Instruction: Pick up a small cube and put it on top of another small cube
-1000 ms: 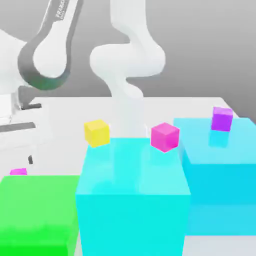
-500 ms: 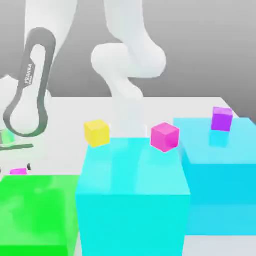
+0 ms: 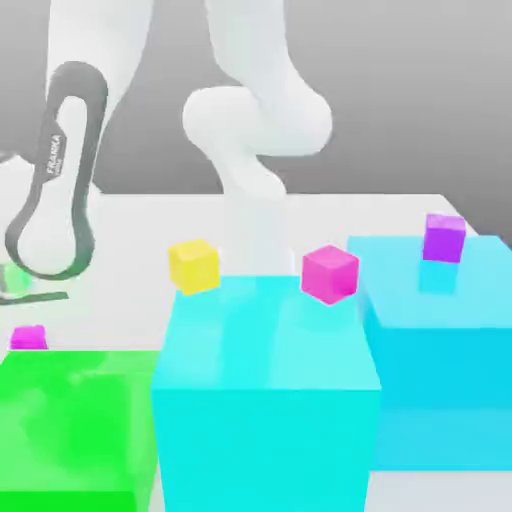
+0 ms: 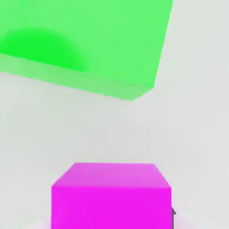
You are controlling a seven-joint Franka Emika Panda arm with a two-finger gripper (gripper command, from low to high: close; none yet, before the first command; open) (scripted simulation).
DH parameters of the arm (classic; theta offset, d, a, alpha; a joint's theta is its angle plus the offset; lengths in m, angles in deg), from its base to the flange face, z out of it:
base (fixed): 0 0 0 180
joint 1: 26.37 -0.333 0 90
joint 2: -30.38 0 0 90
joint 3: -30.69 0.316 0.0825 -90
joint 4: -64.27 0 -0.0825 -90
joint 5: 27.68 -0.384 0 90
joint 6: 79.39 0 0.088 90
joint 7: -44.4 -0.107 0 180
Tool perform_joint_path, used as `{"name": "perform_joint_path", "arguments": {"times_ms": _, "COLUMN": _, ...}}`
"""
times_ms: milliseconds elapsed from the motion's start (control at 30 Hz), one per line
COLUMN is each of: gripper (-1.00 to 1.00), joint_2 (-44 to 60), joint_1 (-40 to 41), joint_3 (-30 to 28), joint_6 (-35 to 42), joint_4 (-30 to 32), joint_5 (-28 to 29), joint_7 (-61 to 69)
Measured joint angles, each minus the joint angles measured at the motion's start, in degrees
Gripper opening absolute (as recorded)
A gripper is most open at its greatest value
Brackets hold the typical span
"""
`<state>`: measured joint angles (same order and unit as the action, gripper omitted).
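Note:
The small cube (image 3: 28, 340), tiny and magenta, peeks over the far edge of the green block at the exterior view's left. My gripper (image 3: 29, 330) hangs right over it under the lowered arm and is shut on it. The hand view has this magenta cube (image 4: 111, 197) very close and large, over the white table. The other small cube (image 3: 194, 265), yellow, rests on top of the near cyan block, well to the right of my gripper.
A big green block (image 3: 70, 430) stands in front of the gripper, also seen from above (image 4: 85, 40). Two big cyan blocks (image 3: 265, 390) (image 3: 440, 330) fill the middle and right. A hot-pink cube (image 3: 329, 273) and a violet cube (image 3: 444, 237) sit near them.
The arm swung down to the exterior view's left, over the magenta cube. The fingers closed on the cube, which now shows slightly higher above the green block.

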<state>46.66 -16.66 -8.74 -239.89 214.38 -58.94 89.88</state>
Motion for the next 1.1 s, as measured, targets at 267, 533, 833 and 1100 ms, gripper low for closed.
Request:
{"name": "perform_joint_path", "arguments": {"times_ms": 267, "gripper": -1.0, "joint_2": -4.71, "joint_1": -5.21, "joint_3": -4.12, "joint_6": 13.09, "joint_4": -5.53, "joint_5": 13.03, "joint_7": -1.0}}
{"name": "perform_joint_path", "arguments": {"times_ms": 533, "gripper": -1.0, "joint_2": -18.57, "joint_1": -13.6, "joint_3": 0.11, "joint_6": 33.02, "joint_4": -8.3, "joint_5": 25.56, "joint_7": -14.52}}
{"name": "perform_joint_path", "arguments": {"times_ms": 833, "gripper": -1.0, "joint_2": -36.69, "joint_1": -13.44, "joint_3": 11.1, "joint_6": 40.4, "joint_4": -3.35, "joint_5": 32.43, "joint_7": -36.44}}
{"name": "perform_joint_path", "arguments": {"times_ms": 1100, "gripper": -1.0, "joint_2": -52.64, "joint_1": -10.33, "joint_3": 24.43, "joint_6": 45.98, "joint_4": 1.5, "joint_5": 36.99, "joint_7": -55.22}}
